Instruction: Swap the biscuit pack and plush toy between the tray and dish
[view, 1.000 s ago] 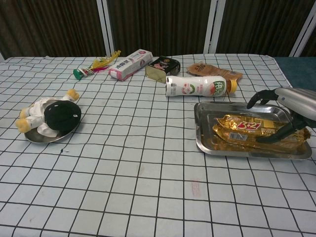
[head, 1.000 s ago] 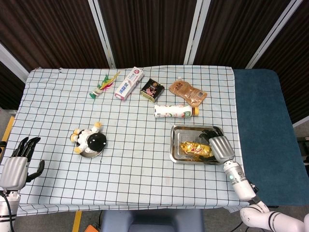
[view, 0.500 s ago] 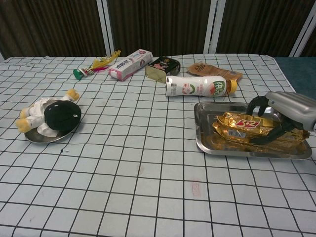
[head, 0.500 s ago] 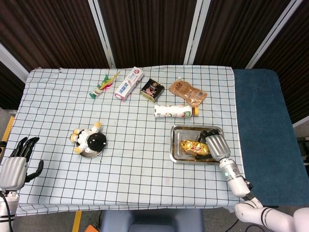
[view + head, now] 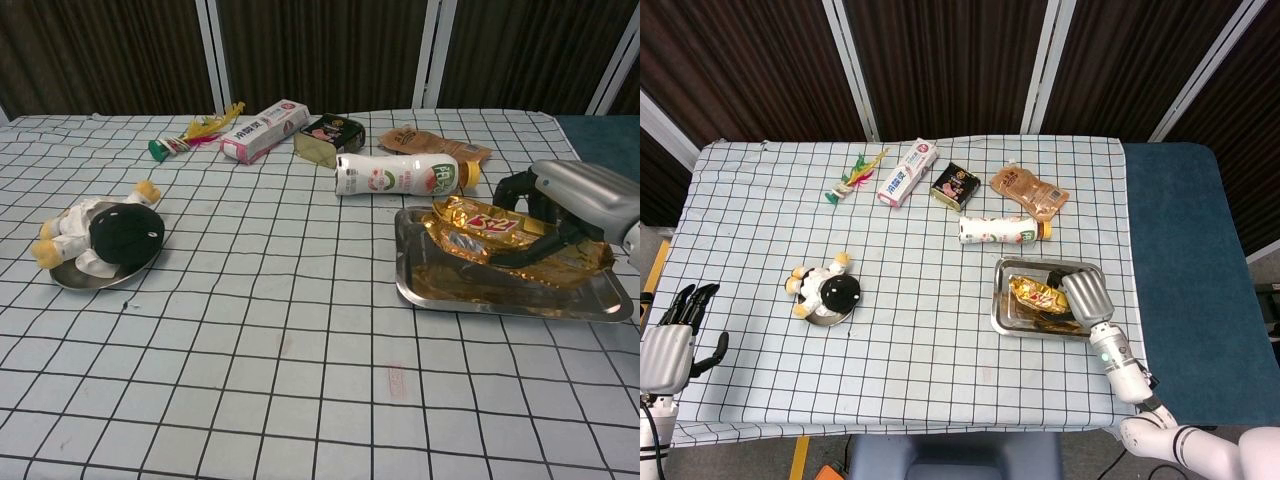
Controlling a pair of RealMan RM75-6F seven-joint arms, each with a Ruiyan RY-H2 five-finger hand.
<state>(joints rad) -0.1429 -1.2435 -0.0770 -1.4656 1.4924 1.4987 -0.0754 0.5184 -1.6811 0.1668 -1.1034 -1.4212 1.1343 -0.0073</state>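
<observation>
The dark fingers of the right hand were seen curled around the biscuit pack, thumb side below and the other fingers hooked over its far edge, so the pack was held and not merely touched. In the chest view the pack was tilted, its left end raised clear of the steel tray while its right end showed below the hand; whether that end rested on the tray floor could not be told. The long axis of the pack ran left to right across the tray, roughly crosswise to the fingers.

The pack was a crinkled gold foil wrapper with a red and white label, and it was reflected in the tray's polished floor. From its look, it would be judged light and easily crushed.

The dish lay well apart, far to the left across the checked cloth, and was covered by the plush toy, a black and white figure with yellow limbs lying on its side. The left hand was shown at the table's near left edge, holding nothing, fingers extended and apart. It was judged the nearer hand to the toy, the right hand the nearer to the tray. The carry leftward would be judged long.
</observation>
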